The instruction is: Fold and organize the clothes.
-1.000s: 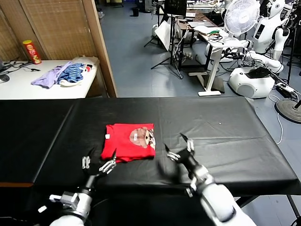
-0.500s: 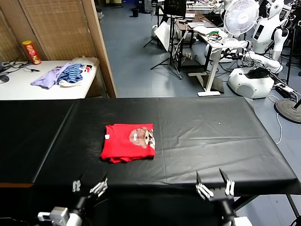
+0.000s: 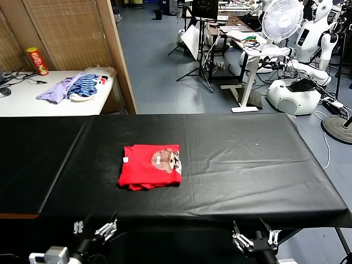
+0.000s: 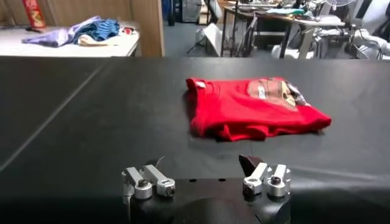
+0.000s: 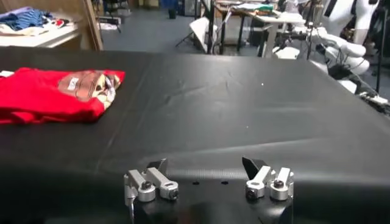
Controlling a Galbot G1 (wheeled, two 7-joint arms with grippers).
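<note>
Centrally, the red T-shirt lies folded into a compact rectangle on the black-covered desk, its printed graphic and small white tag facing up toward the 1 o'clock corner of the fold. A second small white tag shows at the shirt's 10 o'clock corner. The near edge of the fold is slightly rumpled. Left tool: below the desk's near edge at 7 o'clock from the shirt, fingers apart, holding nothing, well apart from the cloth; its wrist view shows the shirt across a bare stretch of black cover. Right tool: below the near edge at 5 o'clock from the shirt, fingers likewise apart and empty; its wrist view shows the shirt far off to one side. Background, at 11 o'clock: a white side table carrying a heap of lilac and blue-striped garments and a red canister. At 1 o'clock: a white fan and another white robot.
</note>
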